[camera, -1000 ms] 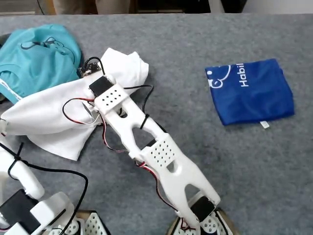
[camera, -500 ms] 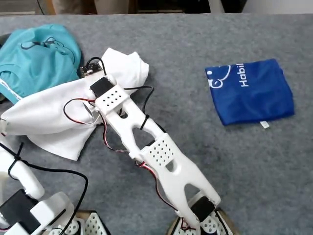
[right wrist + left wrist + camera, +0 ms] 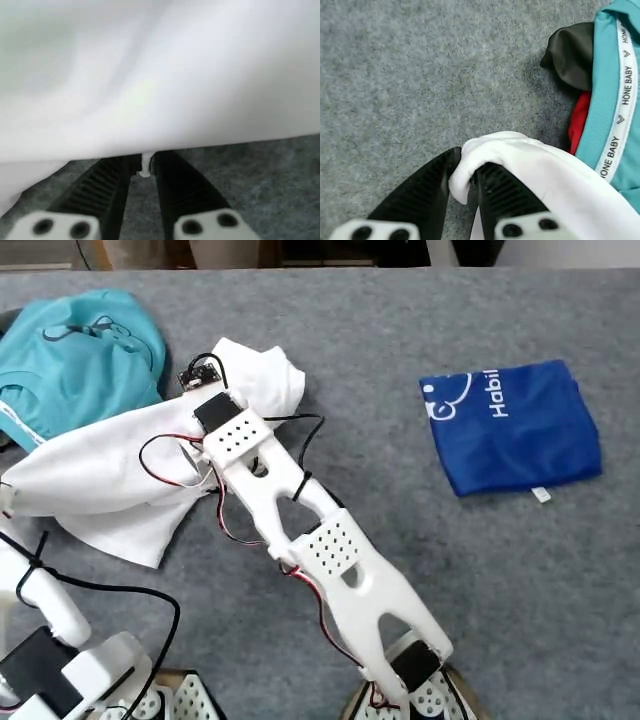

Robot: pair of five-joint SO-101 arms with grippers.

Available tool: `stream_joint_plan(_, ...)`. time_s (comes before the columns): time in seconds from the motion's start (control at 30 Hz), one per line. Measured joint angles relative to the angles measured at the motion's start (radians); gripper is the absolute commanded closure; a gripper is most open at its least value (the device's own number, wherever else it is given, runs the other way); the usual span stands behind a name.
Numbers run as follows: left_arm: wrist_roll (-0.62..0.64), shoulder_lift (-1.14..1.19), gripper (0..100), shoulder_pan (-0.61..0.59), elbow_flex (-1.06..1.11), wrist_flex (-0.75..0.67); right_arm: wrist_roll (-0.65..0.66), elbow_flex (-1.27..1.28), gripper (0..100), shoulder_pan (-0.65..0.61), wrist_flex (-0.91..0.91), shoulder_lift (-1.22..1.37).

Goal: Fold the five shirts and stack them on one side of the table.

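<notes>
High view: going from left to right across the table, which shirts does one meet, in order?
white shirt → blue shirt. The teal shirt shares the left end with the white one, only farther back, so it has no clear place in the order.

The right arm [image 3: 335,552] is made of white plastic links with grids of small round holes and triangular cut-outs. It has black servo blocks at the joints, and red, black and white wires [image 3: 160,445] loop up to a small bare circuit board [image 3: 200,373]. The left arm [image 3: 55,612] is white too, trailing a black cable [image 3: 110,589], and the left gripper [image 3: 465,162] and right gripper [image 3: 144,165] both have black ribbed fingers on white bases with dark screw holes.
</notes>
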Motion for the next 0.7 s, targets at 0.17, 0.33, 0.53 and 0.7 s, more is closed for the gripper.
stream_joint_plan(0.17, 0.0, 0.0, 98, 0.0, 0.0, 0.0, 0.003, -0.018, 99.7, 0.021, 0.014, 0.002)
stream_joint_plan(0.33, 0.003, 0.0, 98, 0.011, 0.0, 0.0, 0.086, -0.086, 99.7, 0.095, 0.055, -0.018)
stream_joint_plan(0.53, 0.0, -0.084, 98, 0.114, -0.132, 0.236, 0.215, -0.087, 99.7, 0.209, 0.057, -0.344)
stream_joint_plan(0.7, 0.002, -0.285, 98, 0.262, -0.42, 0.523, 0.311, -0.101, 99.7, 0.319, 0.06, -0.753)
